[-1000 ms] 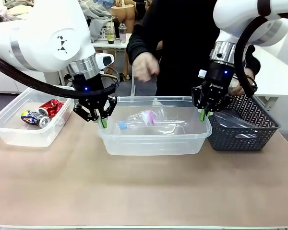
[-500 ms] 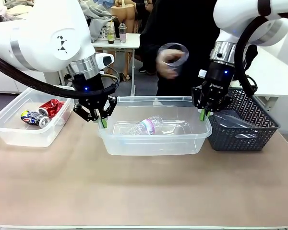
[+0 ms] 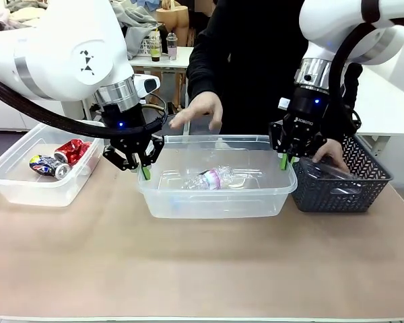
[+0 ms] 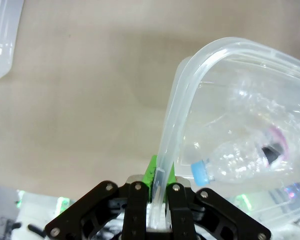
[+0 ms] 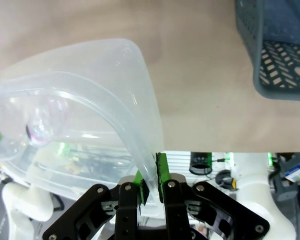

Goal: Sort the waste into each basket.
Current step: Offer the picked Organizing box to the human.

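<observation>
Your left gripper (image 3: 145, 172) and right gripper (image 3: 284, 161) are both pinched tight on the rim of the mid-frame clear tub (image 3: 188, 203), with a pink-labelled bottle (image 3: 212, 179), crumpled I think, inside.

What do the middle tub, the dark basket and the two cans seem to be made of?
The middle tub: clear, glossy plastic; the bottle inside shows through its wall. The dark basket: probably matte grey moulded plastic, with lattice openings. The cans: likely thin painted metal, shiny and dented.
</observation>
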{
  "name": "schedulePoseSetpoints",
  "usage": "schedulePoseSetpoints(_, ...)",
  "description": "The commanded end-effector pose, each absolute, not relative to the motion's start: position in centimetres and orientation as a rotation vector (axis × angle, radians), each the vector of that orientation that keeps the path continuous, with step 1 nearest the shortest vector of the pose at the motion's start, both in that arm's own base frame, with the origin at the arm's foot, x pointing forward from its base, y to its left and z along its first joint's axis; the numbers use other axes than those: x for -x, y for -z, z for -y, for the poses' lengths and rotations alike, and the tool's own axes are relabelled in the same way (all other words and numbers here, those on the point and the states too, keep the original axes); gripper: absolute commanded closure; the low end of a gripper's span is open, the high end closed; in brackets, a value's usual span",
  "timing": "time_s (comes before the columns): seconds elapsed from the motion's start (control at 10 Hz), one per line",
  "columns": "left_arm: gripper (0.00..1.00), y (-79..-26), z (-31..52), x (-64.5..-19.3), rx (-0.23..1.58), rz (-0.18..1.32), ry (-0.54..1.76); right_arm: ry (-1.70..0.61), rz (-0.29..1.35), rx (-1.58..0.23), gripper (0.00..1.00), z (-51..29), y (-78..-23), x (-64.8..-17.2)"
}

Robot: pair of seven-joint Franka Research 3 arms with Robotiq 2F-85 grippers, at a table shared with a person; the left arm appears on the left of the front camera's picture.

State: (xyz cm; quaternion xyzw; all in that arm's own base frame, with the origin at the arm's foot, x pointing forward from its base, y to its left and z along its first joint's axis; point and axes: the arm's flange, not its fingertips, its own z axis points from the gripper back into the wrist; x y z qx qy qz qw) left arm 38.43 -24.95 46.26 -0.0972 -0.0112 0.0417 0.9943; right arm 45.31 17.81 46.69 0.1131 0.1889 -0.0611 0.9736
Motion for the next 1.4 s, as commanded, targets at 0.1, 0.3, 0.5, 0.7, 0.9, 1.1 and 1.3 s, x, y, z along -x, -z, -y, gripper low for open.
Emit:
schedulePoseSetpoints(0.1,1.0,-46.67,24.55,-38.76,0.191,0.034,-0.094,0.122,-0.378,-0.222,1.0,-17.04,-46.85,-45.15)
schedulePoseSetpoints(0.3,1.0,-46.67,24.55,-38.76,0.191,0.034,-0.094,0.122,-0.378,-0.222,1.0,-17.04,-46.85,-45.15)
schedulePoseSetpoints(0.5,1.0,-46.67,24.55,-38.76,0.191,0.034,-0.094,0.122,-0.378,-0.222,1.0,-17.04,-46.85,-45.15)
schedulePoseSetpoints(0.7,1.0,-46.67,24.55,-38.76,0.191,0.034,-0.094,0.122,-0.378,-0.222,1.0,-17.04,-46.85,-45.15)
schedulePoseSetpoints(0.9,1.0,-46.67,24.55,-38.76,0.191,0.034,-0.094,0.122,-0.378,-0.222,1.0,-17.04,-46.85,-45.15)
schedulePoseSetpoints(1.1,1.0,-46.67,24.55,-38.76,0.191,0.034,-0.094,0.122,-0.378,-0.222,1.0,-17.04,-46.85,-45.15)
schedulePoseSetpoints(1.3,1.0,-46.67,24.55,-38.76,0.191,0.034,-0.094,0.122,-0.378,-0.222,1.0,-17.04,-46.85,-45.15)
